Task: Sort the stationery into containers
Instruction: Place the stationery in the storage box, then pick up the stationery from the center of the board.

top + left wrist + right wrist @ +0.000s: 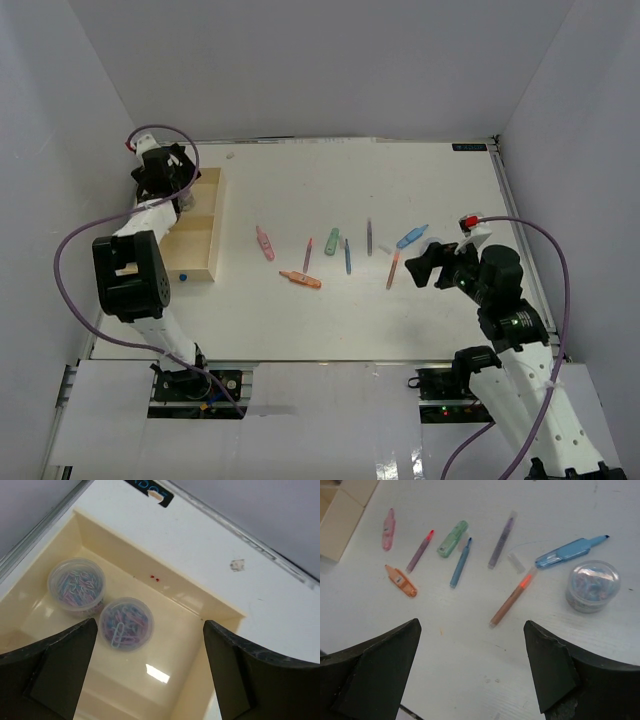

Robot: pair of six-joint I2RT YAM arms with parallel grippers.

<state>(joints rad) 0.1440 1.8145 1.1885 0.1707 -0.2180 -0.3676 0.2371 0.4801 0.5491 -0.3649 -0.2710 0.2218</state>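
My left arm stretches to the far end of the cream tray (203, 232). My left fingers (52, 667) are spread wide and hold nothing, above two paper-clip pots (76, 586) that stand upright side by side in one compartment. My right arm is bent low, and my right fingers (370, 672) are apart and empty over the white table (330, 320). The pens (460, 562) lie flat there, mostly lengthwise away from me. A blue marker (570, 552) slants beside a third pot (592, 586). Pale walls close in three sides.
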